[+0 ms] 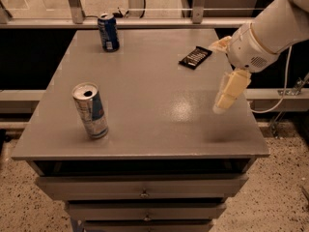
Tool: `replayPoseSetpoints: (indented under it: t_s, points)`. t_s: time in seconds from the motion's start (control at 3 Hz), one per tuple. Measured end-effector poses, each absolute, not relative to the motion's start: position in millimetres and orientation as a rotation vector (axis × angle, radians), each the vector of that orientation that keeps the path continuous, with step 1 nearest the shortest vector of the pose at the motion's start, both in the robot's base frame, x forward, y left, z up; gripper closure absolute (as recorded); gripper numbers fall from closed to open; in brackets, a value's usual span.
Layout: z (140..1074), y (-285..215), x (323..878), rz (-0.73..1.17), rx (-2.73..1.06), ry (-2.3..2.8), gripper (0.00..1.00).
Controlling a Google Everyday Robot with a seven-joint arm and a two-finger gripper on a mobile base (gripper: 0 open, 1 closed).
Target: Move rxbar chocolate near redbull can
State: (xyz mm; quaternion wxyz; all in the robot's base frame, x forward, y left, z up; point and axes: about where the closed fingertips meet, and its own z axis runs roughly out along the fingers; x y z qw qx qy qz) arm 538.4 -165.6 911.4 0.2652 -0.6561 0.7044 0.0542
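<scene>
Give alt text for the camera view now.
The gripper hangs over the right side of the gray table, nearer the camera than the rxbar chocolate, lying flat far right. The redbull can stands upright front left; a dark blue can stands far left.
</scene>
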Motion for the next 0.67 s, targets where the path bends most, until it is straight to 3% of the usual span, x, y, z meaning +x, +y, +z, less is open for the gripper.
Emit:
replayPoseSetpoints:
  t_s: [0.67]
  points:
    - [912.4,-149.9,570.0,0.223,-1.717,1.809,0.0]
